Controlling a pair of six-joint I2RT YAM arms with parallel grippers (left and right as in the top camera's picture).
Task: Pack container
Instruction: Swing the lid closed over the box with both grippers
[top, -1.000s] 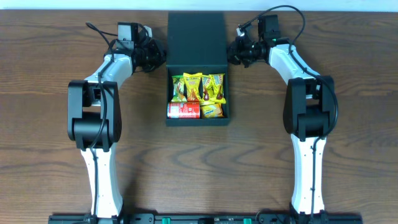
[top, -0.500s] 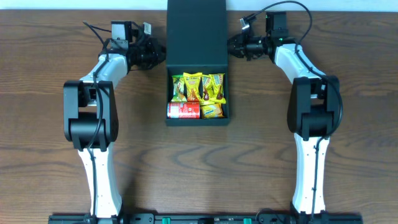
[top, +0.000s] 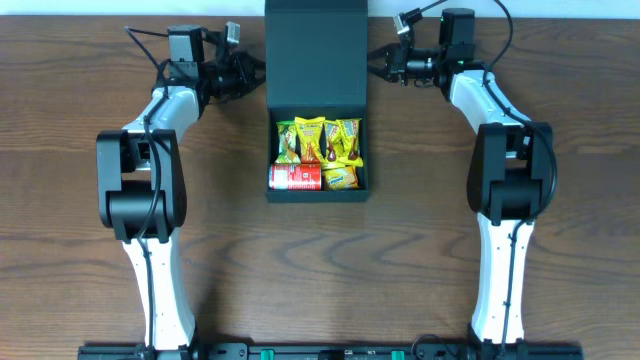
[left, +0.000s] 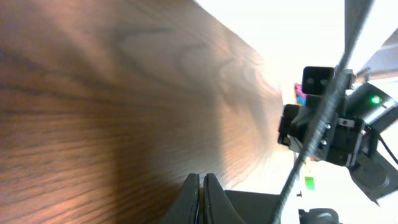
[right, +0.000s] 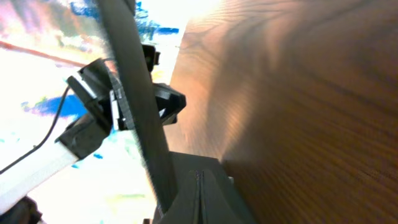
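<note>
**Two arms flanking the open container, seen from overhead and from both wrists.**
The container (top: 317, 194) sits mid-table (top: 420, 260) toward the far edge, with its lid (top: 316, 55) raised. Yellow-green snack packets (top: 320, 140) and a red can (top: 295, 177) lie inside it. The left gripper (top: 252, 74) stands at the lid's left edge and the right gripper (top: 378, 64) at its right edge. Each has its jaws pressed together with nothing between them. Whether either one touches the lid cannot be told.

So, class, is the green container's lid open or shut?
Open. The lid is hinged back off the container, leaving the snack packets and red can exposed.
</note>
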